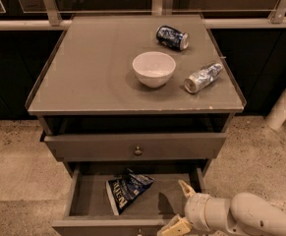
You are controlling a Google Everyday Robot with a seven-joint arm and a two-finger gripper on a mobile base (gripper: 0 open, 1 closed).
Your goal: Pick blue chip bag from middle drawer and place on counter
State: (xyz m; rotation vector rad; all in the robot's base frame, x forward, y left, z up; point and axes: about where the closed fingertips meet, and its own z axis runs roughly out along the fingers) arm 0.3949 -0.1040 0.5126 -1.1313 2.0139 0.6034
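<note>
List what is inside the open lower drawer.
The blue chip bag lies crumpled on the floor of the middle drawer, left of centre. The gripper, open, hangs at the drawer's right front and covers that corner, so anything there cannot be seen.

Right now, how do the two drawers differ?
The middle drawer is pulled out; the knobbed drawer above is nearly closed. The middle drawer shows the blue chip bag; the knobbed drawer's inside is hidden. Both are grey. The gripper hovers open at the middle drawer's right front.

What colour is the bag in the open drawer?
Dark blue with white lettering: the chip bag, camera view. The gripper hovers beside it.
</note>
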